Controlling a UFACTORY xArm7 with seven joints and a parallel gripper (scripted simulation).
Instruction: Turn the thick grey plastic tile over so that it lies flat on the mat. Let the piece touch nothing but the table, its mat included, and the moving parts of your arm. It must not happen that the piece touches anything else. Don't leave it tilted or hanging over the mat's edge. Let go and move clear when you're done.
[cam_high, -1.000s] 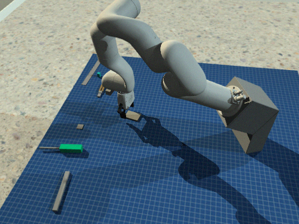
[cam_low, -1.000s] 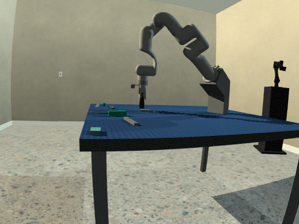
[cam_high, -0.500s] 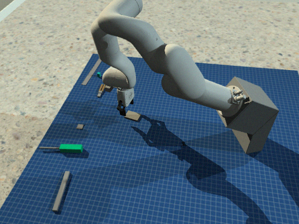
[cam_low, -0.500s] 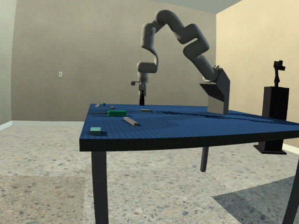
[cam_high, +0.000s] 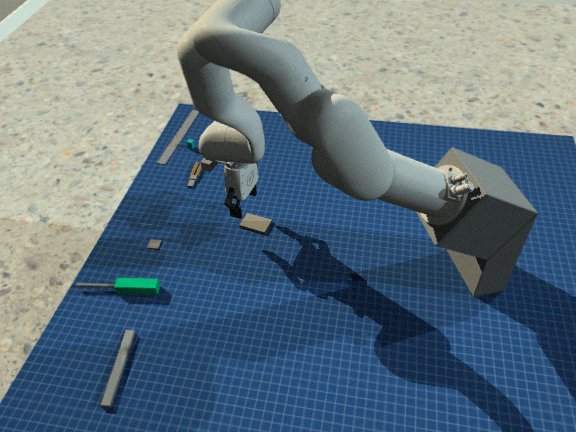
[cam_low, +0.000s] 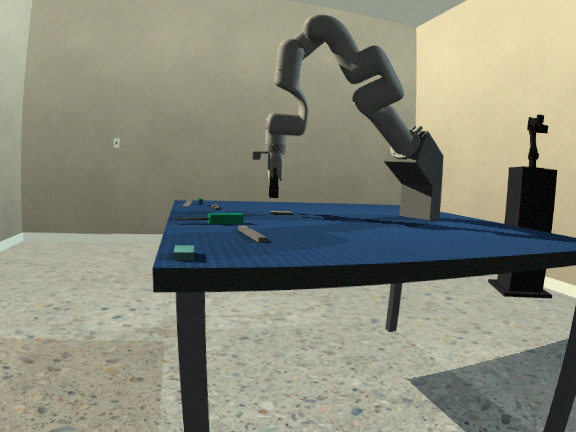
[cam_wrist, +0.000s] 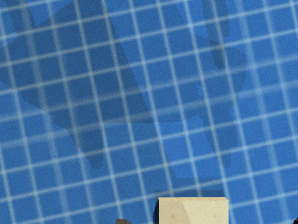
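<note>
Blue gridded mat (cam_high: 320, 350) carries tile (cam_high: 256, 223), green block (cam_high: 137, 286).

The tile (cam_high: 256, 223) lies on the mat (cam_high: 320, 350), beneath the raised arm (cam_high: 235, 145).

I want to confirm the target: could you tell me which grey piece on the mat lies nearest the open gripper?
The thick grey rectangular tile, lying flat just beside the open gripper; the other grey pieces lie much farther away.

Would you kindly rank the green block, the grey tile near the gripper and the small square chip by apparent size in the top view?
1. Green block, though it is nearer the camera.
2. Grey tile.
3. Small square chip.
</note>
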